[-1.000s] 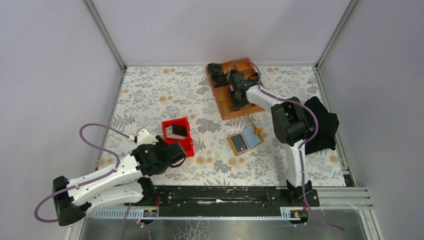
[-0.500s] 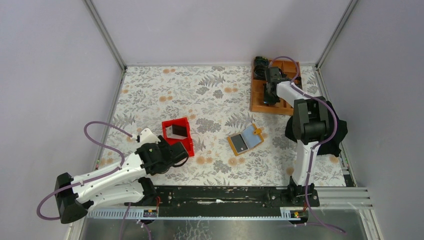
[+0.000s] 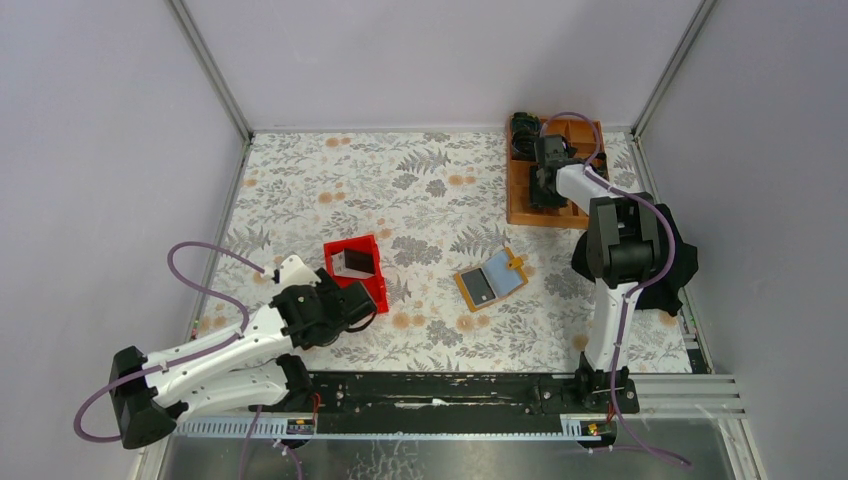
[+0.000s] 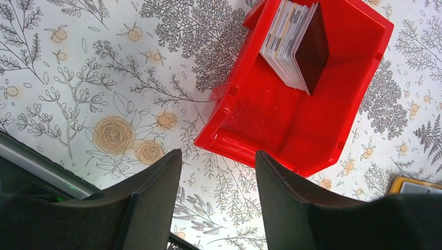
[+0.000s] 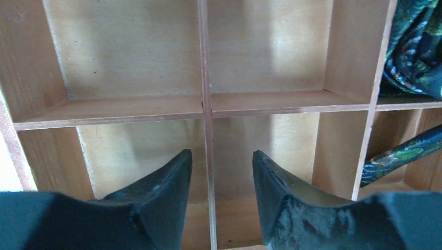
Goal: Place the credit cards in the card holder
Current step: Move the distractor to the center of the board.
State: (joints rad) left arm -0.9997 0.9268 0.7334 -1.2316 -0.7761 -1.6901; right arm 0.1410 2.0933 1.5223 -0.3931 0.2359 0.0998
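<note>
The compartment tray (image 3: 520, 205) has slid to the 1 o'clock corner. The right gripper (image 5: 221, 156), jaws parted astride a divider (image 5: 206, 78), holds nothing. The left gripper (image 4: 219, 159), half open and empty, is nearer: credit cards (image 4: 289, 44) stand on edge at its 12 o'clock in the red bin (image 4: 260, 125). The card holder (image 3: 491, 280) lies open at its 3 o'clock on floral cloth (image 3: 330, 190) between grey walls (image 3: 120, 150).

- My left arm (image 3: 212, 356) and right arm (image 3: 599, 322) wear smooth white shells, with bulky black housings at the joints
- A thin purple cable (image 3: 172, 265) loops along each arm
- My left claw (image 4: 218, 156) has two matte black fingers (image 4: 148, 208), broad at the root and tapering to blunt tips
- My right claw (image 5: 221, 156) matches it, black and faintly scuffed
- My left base (image 3: 135, 415) is a black block
</note>
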